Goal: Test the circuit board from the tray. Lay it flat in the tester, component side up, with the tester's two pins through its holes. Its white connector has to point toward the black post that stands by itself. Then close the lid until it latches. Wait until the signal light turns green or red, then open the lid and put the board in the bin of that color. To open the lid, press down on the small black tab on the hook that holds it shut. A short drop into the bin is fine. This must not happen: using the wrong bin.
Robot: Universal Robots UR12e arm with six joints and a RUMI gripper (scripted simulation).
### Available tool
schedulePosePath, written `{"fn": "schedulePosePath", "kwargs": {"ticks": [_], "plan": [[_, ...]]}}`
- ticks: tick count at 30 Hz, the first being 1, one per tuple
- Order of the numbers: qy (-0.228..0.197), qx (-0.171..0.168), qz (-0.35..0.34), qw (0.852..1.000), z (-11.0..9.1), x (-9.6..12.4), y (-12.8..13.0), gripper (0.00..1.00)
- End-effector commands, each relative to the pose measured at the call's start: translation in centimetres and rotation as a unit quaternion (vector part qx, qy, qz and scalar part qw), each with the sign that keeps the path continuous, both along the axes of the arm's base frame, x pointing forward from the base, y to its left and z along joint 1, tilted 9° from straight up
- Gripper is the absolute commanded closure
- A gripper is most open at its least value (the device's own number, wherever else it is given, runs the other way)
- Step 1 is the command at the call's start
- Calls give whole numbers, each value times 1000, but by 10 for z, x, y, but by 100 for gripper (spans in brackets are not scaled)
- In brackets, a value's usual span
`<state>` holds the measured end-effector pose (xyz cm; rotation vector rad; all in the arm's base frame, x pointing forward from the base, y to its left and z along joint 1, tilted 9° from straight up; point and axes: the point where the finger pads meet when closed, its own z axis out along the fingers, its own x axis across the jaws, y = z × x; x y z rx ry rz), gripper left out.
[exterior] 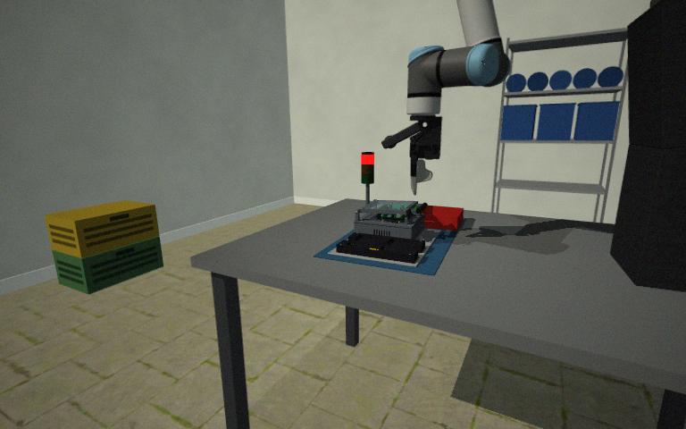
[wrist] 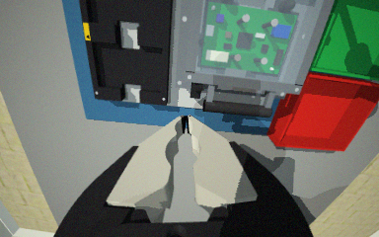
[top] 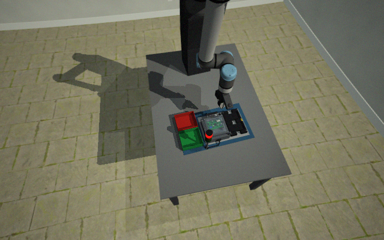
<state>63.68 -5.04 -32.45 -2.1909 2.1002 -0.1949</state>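
The circuit board (top: 215, 124) (wrist: 247, 39) lies flat in the grey tester (exterior: 363, 228) (wrist: 185, 54), component side up. Its white connector (wrist: 217, 55) is at the board's lower left in the wrist view. The clear lid (top: 219, 134) is down over the board; I cannot tell whether it is latched. The signal light (top: 208, 135) (exterior: 367, 159) glows red. My gripper (top: 222, 106) (exterior: 414, 192) (wrist: 186, 117) is shut and empty, above the tester's near edge in the wrist view, close to a small black piece (wrist: 196, 90). The red bin (top: 185, 122) (exterior: 445, 217) (wrist: 328, 114) holds nothing visible.
The green bin (top: 192, 138) (wrist: 347, 41) adjoins the red bin, beside the tester. The black tray (top: 240, 127) (exterior: 384, 247) (wrist: 130, 65) lies on the tester's other side. A black bar (wrist: 237, 109) runs along the tester's near edge in the wrist view. The signal light stands on a pole.
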Motion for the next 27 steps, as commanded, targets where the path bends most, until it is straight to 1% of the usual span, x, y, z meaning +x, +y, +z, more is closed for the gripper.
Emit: {"fn": "schedulePosePath", "kwargs": {"ticks": [1, 6, 8, 11, 13, 18, 27], "plan": [[2, -12, 75, 997, 1, -1, -1, 100], [2, -27, 166, 986, 1, 1, -2, 100], [2, -34, 207, 978, 1, 2, -2, 100], [3, -44, 268, 962, 2, 2, -2, 100], [3, -44, 268, 962, 2, 2, -2, 100], [5, -61, 370, 927, 2, 2, -2, 100], [7, -87, 524, 847, 2, 3, -2, 100]]}}
